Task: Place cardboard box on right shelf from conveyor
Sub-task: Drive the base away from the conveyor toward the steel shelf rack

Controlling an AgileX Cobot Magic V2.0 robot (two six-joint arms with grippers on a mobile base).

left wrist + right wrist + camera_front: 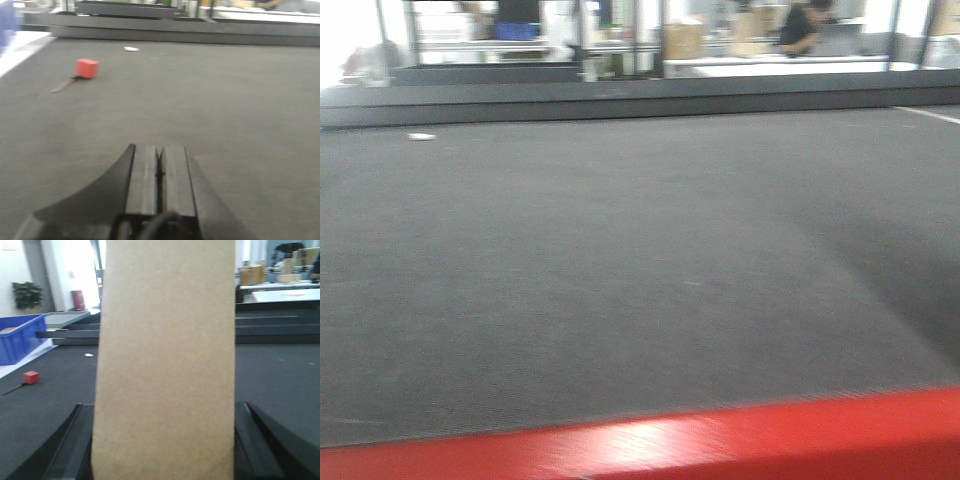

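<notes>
Right gripper: clamped on the cardboard box. One dark finger shows at 8 o'clock in the right wrist view, and its partner shows at 4 o'clock.
Cardboard box: held between those fingers and filling the middle of the right wrist view, with the belt behind it. It does not appear in the front view.
Box axis: the long side runs from 12 to 6 o'clock, square to the 9-to-3 line on which the jaws close.
Box look: plain tan board, smooth and unmarked, tall and narrow, with both side edges straight and uncrushed.
Box base: out of frame at 6 o'clock. It is probably clear of the belt, but the view does not settle that.
Left gripper: clenched on nothing, pads pressed together and pointing to 12 o'clock low over the belt.
Nearer arm: the right arm has the load and the left arm is idle.
Conveyor: a wide dark grey smooth belt, with its red edge at 6 o'clock in the front view.
Red block: on the belt at 11 o'clock from the left gripper, well apart from it.
White scrap: on the belt beyond the block.
Blue bin: off the belt at 9 o'clock in the right wrist view.
Labelled cartons: far off at 1 o'clock.
Right shelf: not made out in any view.
Coming move: in my judgement, the box must be carried to that shelf upright, keeping the grip.
</notes>
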